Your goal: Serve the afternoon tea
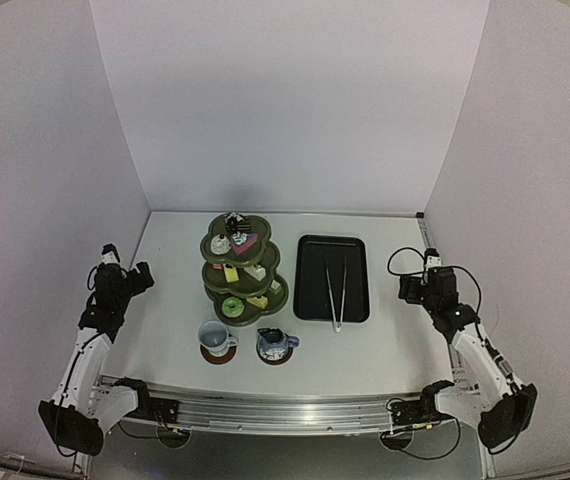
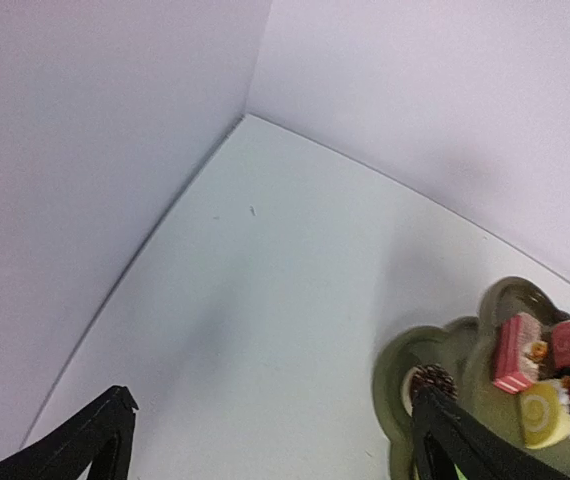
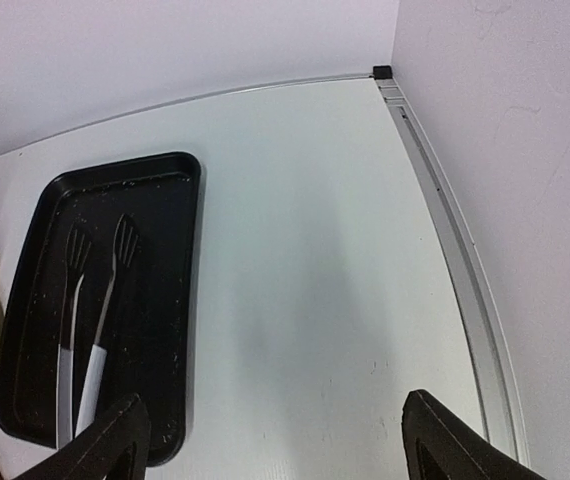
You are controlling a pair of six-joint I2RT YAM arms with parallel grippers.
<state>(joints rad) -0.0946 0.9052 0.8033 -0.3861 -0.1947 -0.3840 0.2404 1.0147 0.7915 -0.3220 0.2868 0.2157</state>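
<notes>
The olive-green three-tier stand (image 1: 217,274) stands at centre-left, with small cakes on every tier: chocolate and pink on top, yellow and white in the middle, green and yellow below. It also shows in the left wrist view (image 2: 405,375). A white mug (image 1: 215,337) and a small blue-grey pot (image 1: 274,343) each sit on a brown coaster in front of it. My left gripper (image 1: 125,268) is open and empty at the far left. My right gripper (image 1: 420,282) is open and empty at the far right.
A black rectangular tray (image 1: 356,283) lies right of the stand, with thin metal tongs (image 1: 335,290) in it; both show in the right wrist view, the tray (image 3: 170,300) and the tongs (image 3: 93,330). White walls enclose the table on three sides. A metal rail (image 3: 455,260) runs along the right edge.
</notes>
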